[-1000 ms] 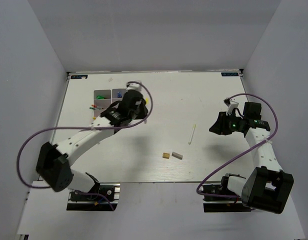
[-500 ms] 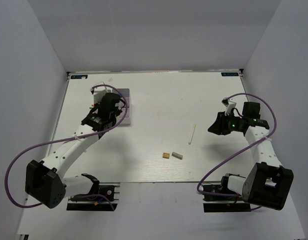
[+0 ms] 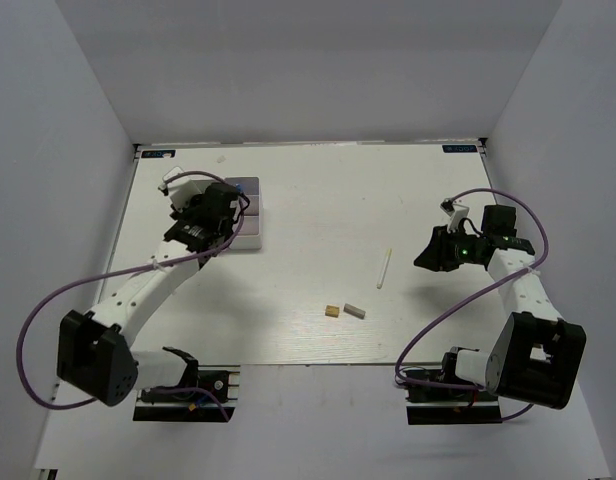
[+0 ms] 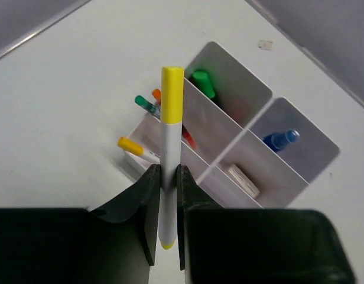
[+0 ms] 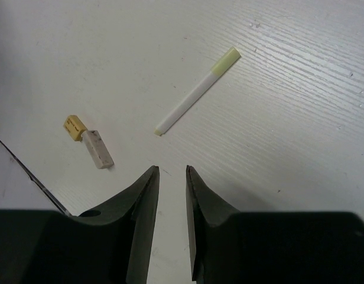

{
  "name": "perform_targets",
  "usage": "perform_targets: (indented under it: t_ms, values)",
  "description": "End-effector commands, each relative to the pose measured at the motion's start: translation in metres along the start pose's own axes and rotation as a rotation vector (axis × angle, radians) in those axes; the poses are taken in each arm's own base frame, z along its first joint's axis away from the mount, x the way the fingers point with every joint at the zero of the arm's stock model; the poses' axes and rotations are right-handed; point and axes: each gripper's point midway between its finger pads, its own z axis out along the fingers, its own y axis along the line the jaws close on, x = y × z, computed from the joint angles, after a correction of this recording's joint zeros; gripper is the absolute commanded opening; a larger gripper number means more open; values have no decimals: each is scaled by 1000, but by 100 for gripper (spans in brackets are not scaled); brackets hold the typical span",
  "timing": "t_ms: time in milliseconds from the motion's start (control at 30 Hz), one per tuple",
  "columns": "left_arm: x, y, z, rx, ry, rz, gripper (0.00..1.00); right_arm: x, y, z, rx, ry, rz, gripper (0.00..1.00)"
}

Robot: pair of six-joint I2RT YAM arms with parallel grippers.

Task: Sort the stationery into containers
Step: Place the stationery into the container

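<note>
Left tool (image 4: 168, 174) clenched on yellow-tipped stick (image 4: 171, 118), its long axis toward 12 o'clock; tray (image 4: 241, 94) just beyond at 1 o'clock.

We find the white table (image 3: 318, 200) carrying a tray (image 3: 250, 232) near its far-left corner, a stick (image 3: 385, 268) right of centre, and a tan eraser (image 3: 332, 311) just beside a grey eraser (image 3: 355, 310) toward the near edge.

yellow-tipped white stick (image 4: 169, 127), tan eraser (image 5: 74, 126), white tray (image 4: 203, 121)
</note>
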Motion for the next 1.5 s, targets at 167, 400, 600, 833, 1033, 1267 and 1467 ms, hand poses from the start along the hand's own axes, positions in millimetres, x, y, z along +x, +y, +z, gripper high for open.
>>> perform_targets:
  t_ms: [167,400,600,833,1033,1267,1467]
  values:
    - [-13,-2,37,-200,-124,80,0,-9,3,-2,-15,-13,-58,30]
    - [-1,1,51,-248,-138,106,0,-5,3,-2,-16,-7,-47,30]
    - [6,5,63,-318,-172,94,0,-4,1,-2,-13,1,-47,30]
    - [20,-2,74,-376,-145,66,0,-1,0,-2,-12,15,-42,30]
    - [20,-6,78,-370,-163,45,0,1,0,-1,-12,18,-36,30]
    - [25,-13,76,-345,-177,22,0,3,-1,1,-18,24,-32,30]
    - [34,-14,82,-350,-173,33,0,4,-2,2,-19,31,-30,30]
